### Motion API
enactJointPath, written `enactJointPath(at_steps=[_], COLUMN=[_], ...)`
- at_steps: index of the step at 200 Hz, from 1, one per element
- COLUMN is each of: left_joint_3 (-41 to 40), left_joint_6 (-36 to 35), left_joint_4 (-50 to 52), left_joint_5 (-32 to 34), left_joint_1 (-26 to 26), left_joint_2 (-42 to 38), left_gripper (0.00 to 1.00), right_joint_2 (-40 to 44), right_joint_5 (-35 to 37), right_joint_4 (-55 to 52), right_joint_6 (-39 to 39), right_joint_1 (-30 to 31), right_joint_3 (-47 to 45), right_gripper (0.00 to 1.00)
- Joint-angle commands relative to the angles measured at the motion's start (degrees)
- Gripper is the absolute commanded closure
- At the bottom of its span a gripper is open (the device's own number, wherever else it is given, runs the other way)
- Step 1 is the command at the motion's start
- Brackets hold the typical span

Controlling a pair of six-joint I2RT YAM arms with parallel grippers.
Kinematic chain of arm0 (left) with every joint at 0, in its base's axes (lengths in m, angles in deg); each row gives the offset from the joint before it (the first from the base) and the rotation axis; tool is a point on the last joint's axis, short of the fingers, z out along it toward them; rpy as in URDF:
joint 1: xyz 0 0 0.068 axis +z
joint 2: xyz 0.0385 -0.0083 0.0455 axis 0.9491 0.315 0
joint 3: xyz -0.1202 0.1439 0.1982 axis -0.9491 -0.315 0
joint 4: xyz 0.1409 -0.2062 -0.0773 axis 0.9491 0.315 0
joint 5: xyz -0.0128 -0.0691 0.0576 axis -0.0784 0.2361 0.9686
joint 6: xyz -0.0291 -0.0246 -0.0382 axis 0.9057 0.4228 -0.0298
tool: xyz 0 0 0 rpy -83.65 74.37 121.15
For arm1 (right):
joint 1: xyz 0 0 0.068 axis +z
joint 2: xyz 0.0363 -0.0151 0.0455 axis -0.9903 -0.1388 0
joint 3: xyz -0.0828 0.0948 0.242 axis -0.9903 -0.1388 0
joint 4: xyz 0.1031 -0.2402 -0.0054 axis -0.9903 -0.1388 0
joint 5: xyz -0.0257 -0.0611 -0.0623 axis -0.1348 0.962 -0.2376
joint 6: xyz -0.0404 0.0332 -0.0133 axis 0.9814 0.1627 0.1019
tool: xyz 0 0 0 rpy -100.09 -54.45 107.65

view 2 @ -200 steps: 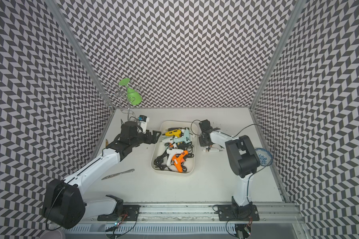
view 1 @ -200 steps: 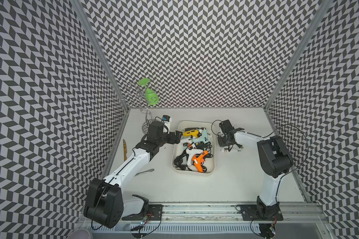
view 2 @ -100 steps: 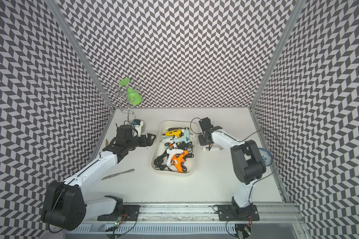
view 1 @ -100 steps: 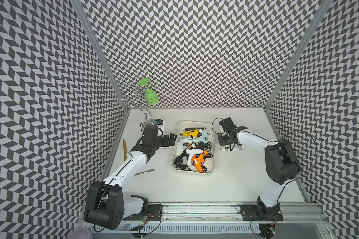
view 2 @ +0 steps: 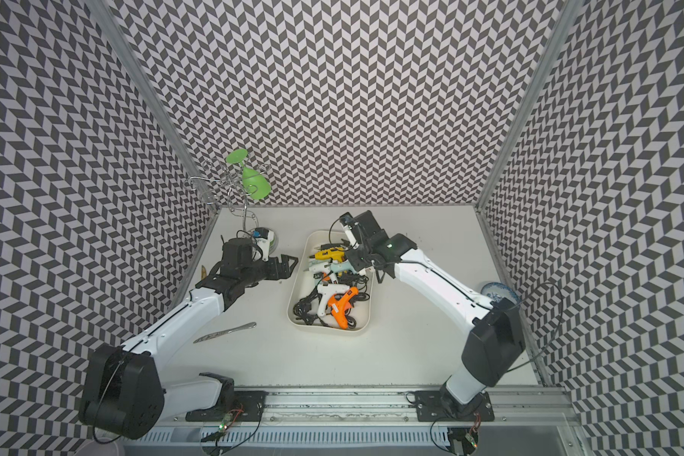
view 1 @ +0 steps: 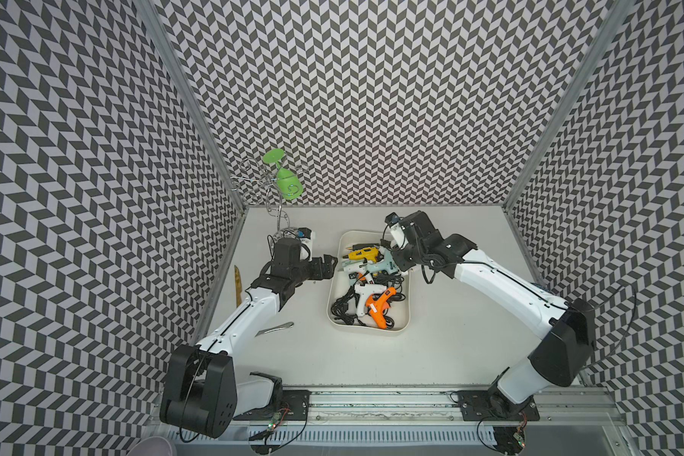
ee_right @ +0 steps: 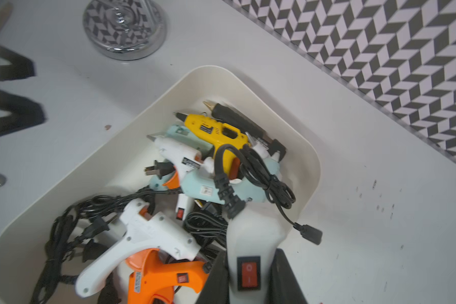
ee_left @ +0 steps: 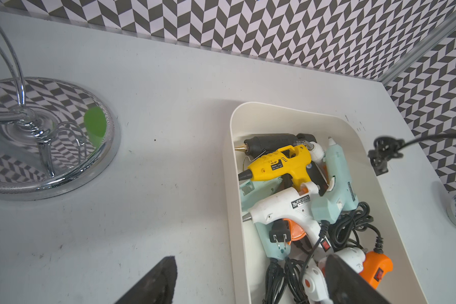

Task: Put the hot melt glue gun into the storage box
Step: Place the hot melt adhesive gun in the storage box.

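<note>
Cream rounded storage box (ee_right: pixel 277 115); glossy glue gun (ee_right: pixel 253 237).

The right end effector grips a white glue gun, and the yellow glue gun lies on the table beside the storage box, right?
Not quite. The yellow glue gun lies inside the storage box, as the left wrist view shows. The right end effector does grip a white glue gun.

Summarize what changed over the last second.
The right gripper, shut on a white glue gun, carried it from beside the storage box in over the box's right rim, with the right arm stretching out. The left gripper barely shifted and stays open beside the left rim. The box and the glue guns inside stayed put.
</note>
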Motion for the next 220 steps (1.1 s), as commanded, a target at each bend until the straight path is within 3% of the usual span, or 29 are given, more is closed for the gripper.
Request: enactJointPath(at_steps=[1,44,92,142,220], left_joint_3=[0.2,-0.2,-0.5,-0.8,-1.2], left_joint_6=[-0.1,-0.4,-0.4,-0.2,0.3], left_joint_4=[-1.5,-1.6,-1.9,-2.0,-1.8], left_joint_5=[-1.0,-0.5,-0.3,0.0,0.1], left_joint_1=[0.3,0.3,0.3,0.3,0.3], left_joint_2=[0.5,0.1,0.1,-0.3,-1.0], left_gripper=[0.08,0.08,0.08,0.08,0.08], right_joint_2=[0.2,0.5,1.9,9.0,1.4], right_joint_5=[5.4,4.6,1.8,-2.4,-2.7], right_joint_4=[-1.3,-1.8,10.1,26.0,21.8], right_joint_6=[3.1,6.9,9.1,14.2,22.5], right_joint_1=[4.0,9.3,11.6,12.4,15.4], right_joint_3=[4.4,2.7,-16.8,-32.4,-27.1], right_gripper=[0.95,0.95,0.95,0.95,0.93])
